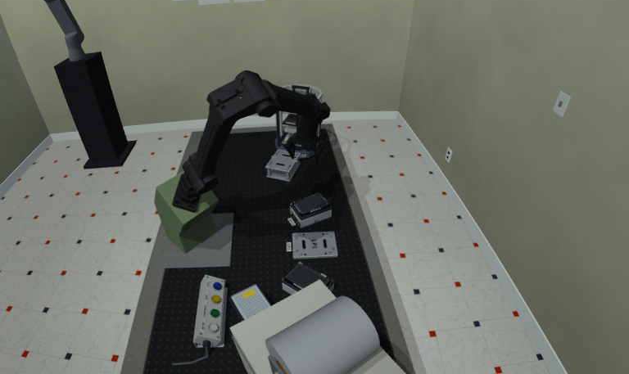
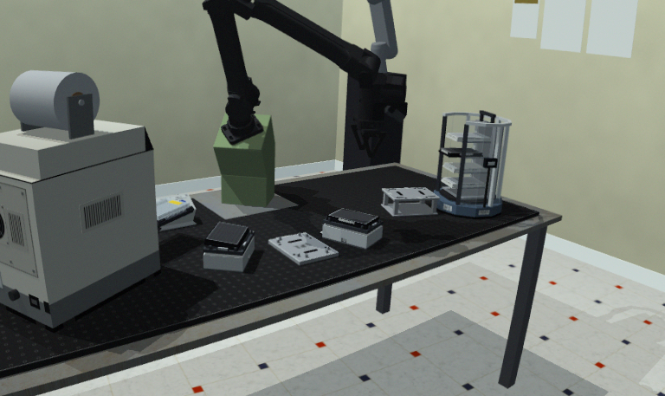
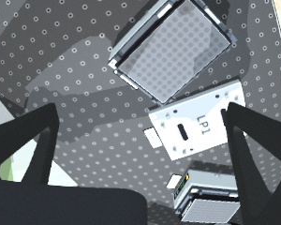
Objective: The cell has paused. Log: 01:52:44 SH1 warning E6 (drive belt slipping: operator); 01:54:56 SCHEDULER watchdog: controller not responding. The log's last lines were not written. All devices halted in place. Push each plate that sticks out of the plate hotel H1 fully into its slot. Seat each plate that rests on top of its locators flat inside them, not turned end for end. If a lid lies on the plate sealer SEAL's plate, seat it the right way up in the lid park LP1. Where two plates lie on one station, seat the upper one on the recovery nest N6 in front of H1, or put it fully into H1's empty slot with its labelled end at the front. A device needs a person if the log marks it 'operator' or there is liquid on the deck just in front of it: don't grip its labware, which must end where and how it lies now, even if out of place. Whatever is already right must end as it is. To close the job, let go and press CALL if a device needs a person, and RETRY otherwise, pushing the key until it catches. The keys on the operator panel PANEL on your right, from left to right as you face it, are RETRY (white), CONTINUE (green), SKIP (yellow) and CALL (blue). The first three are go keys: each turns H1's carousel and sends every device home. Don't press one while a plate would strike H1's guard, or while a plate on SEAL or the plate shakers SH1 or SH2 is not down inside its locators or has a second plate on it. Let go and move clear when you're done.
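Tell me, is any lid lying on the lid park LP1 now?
No, the lid park LP1 lies bare in the top view, its two slots and label uncovered.

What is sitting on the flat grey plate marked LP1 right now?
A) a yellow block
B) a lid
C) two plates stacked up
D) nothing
D: the lid park LP1 shows only its own bare slots and label in the top view, and the wrist view shows the same, with the open gripper high above the deck holding nothing.
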`<control>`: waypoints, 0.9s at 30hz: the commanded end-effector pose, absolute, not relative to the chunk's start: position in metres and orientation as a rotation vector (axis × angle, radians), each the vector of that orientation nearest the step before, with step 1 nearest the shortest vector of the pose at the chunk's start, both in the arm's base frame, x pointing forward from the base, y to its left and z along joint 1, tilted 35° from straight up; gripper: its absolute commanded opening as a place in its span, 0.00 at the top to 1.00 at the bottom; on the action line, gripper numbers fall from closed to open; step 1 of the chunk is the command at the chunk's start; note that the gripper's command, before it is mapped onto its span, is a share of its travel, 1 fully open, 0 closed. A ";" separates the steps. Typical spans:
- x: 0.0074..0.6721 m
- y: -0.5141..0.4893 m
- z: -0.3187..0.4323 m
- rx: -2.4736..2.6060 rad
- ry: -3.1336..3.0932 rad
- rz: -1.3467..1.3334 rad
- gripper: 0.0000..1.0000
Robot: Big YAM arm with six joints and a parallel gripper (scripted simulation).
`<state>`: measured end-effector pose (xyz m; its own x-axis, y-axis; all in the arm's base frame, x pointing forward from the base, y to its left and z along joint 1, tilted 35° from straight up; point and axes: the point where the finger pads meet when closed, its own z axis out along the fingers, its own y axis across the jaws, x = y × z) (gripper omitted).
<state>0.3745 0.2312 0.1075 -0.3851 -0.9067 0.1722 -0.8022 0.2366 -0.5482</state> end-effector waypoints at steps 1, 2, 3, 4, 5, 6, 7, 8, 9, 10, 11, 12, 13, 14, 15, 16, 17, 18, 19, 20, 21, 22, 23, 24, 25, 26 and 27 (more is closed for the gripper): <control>0.385 0.236 0.113 -1.786 2.238 -0.879 0.00; 0.385 0.236 0.113 -1.816 2.222 -0.883 0.00; 0.385 0.236 0.113 -1.845 2.205 -0.888 0.00; 0.385 0.236 0.113 -1.875 2.188 -0.892 0.00; 0.385 0.236 0.113 -1.904 2.170 -0.896 0.00; 0.385 0.236 0.113 -1.934 2.152 -0.900 0.00; 0.385 0.236 0.113 -1.963 2.134 -0.903 0.00; 0.385 0.236 0.113 -1.992 2.116 -0.907 0.00; 0.385 0.236 0.113 -2.020 2.097 -0.911 0.00; 0.385 0.236 0.113 -2.020 2.097 -0.911 0.00; 0.385 0.236 0.113 -2.020 2.097 -0.911 0.00; 0.385 0.236 0.113 -2.049 2.077 -0.914 0.00; 0.385 0.236 0.113 -2.078 2.058 -0.918 0.00; 0.385 0.236 0.113 -2.106 2.038 -0.921 0.00; 0.385 0.236 0.113 -2.134 2.017 -0.924 0.00; 0.385 0.236 0.113 -2.162 1.997 -0.927 0.00; 0.385 0.236 0.113 -2.190 1.976 -0.930 0.00; 0.385 0.236 0.113 -2.218 1.954 -0.933 0.00; 0.385 0.236 0.113 -2.246 1.932 -0.936 0.00; 0.385 0.236 0.113 -2.273 1.910 -0.938 0.00; 0.385 0.236 0.113 -2.300 1.888 -0.941 0.00; 0.385 0.236 0.113 -2.327 1.865 -0.943 0.00; 0.385 0.236 0.113 -2.354 1.842 -0.946 0.00; 0.385 0.236 0.113 -2.381 1.818 -0.948 0.00; 0.385 0.236 0.113 -2.407 1.794 -0.950 0.00; 0.385 0.236 0.113 -2.434 1.770 -0.952 0.00; 0.385 0.236 0.113 -2.434 1.770 -0.952 0.00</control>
